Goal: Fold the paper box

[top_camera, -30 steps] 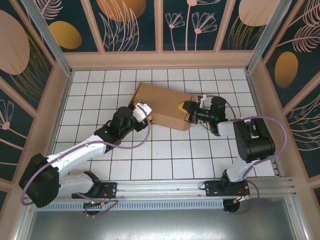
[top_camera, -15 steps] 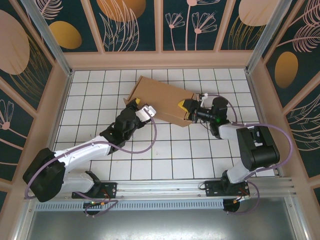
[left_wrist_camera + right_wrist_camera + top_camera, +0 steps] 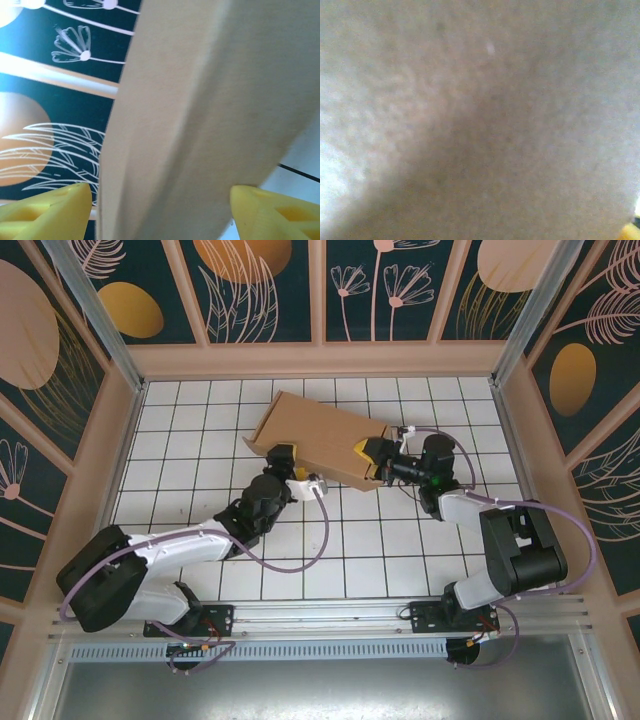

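The paper box (image 3: 325, 435), plain brown cardboard folded into a flat oblong, is held up slanted above the back middle of the tiled table. My left gripper (image 3: 283, 454) is at its near left edge. In the left wrist view a cardboard panel (image 3: 200, 115) stands between the wide-apart yellow fingers (image 3: 50, 212), with a thin gap beside the left one. My right gripper (image 3: 372, 460) is at the box's right end, one yellow finger on top of it, shut on the end. Blurred cardboard (image 3: 480, 120) lies right against the right wrist camera.
The white tiled table (image 3: 330, 550) is walled by a wooden frame (image 3: 320, 358) at the back and sides. Purple cables loop from both arms over the near tiles. Open tiles lie in front of the box.
The box's left end has swung a little toward the back wall. My left gripper has twisted almost in place and still sits at the box's near left edge. The right gripper has hardly moved.
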